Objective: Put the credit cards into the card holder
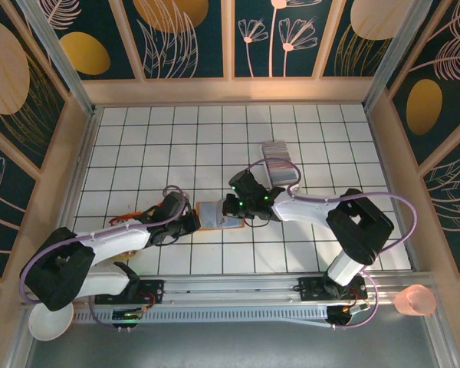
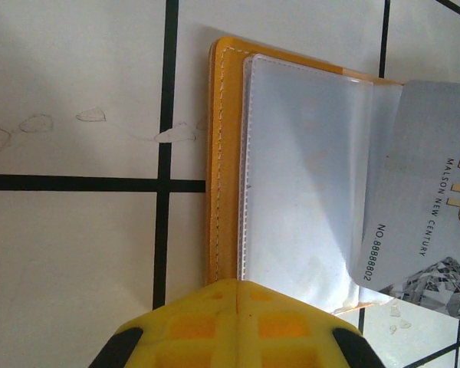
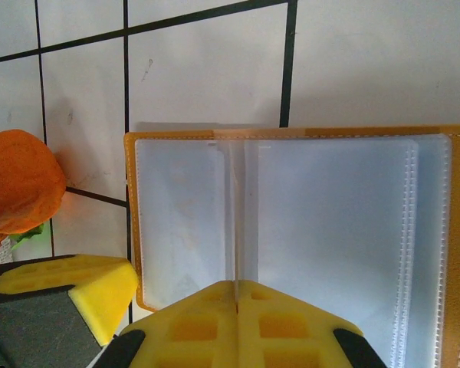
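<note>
The tan card holder lies open on the tiled table between the two grippers, its clear sleeves facing up. My left gripper is shut, its tips resting on the holder's stitched edge; whether it pinches the holder I cannot tell. My right gripper is shut on a grey credit card printed VIP. In the right wrist view the card is edge-on, over the holder's middle fold. The other credit cards stand in a row behind the right gripper.
A long clear tray holds the row of cards, behind and right of the holder. A white bowl sits at the near left corner and a pink cup at the near right. Wooden walls enclose the table.
</note>
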`<state>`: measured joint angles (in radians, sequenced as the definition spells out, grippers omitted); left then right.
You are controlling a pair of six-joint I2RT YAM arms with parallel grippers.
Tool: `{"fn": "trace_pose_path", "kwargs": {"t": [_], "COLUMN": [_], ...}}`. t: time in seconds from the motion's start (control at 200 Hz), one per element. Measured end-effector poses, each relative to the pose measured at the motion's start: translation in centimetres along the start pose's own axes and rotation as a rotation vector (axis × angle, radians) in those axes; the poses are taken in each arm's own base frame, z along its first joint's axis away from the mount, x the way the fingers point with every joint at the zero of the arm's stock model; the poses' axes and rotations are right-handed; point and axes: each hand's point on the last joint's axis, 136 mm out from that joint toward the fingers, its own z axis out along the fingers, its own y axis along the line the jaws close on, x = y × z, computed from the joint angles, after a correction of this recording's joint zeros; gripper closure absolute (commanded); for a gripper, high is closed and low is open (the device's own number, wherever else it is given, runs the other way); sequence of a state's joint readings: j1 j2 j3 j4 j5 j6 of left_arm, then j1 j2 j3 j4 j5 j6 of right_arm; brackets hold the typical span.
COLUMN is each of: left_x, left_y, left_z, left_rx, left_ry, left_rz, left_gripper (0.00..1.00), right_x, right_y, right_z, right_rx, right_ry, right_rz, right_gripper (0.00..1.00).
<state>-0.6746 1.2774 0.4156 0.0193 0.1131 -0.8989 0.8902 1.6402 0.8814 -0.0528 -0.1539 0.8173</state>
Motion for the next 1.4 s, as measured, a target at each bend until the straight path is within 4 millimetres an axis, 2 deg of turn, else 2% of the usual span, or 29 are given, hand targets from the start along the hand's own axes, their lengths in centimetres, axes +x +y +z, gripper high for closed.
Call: {"fn": "trace_pose_path", "kwargs": {"t": [0.295,0.951,1.396], "left_x": [-0.1,0.3,0.3], "left_y": [0.3,0.9,0.9], "left_z": [0.2,0.2,0.3], "left_rx": [-0.014,-0.027,-0.024], "left_ry": [-0.007,-0.002,-0.004], "left_rz": [0.007,0.006,0.006], "left_gripper": [1.0,1.0,1.0], "right_x": [0.3,-0.1,0.7], "right_y": [-0.1,1.3,0.5], "right_z": [0.5,0.6,0.9], "right_rx": [0.003,-0.053,-0.048], "right_ry": [0.007,-0.013,0.004], "right_rz": [-0.003,0.034,0.057], "right_gripper": [1.0,1.0,1.0]}}
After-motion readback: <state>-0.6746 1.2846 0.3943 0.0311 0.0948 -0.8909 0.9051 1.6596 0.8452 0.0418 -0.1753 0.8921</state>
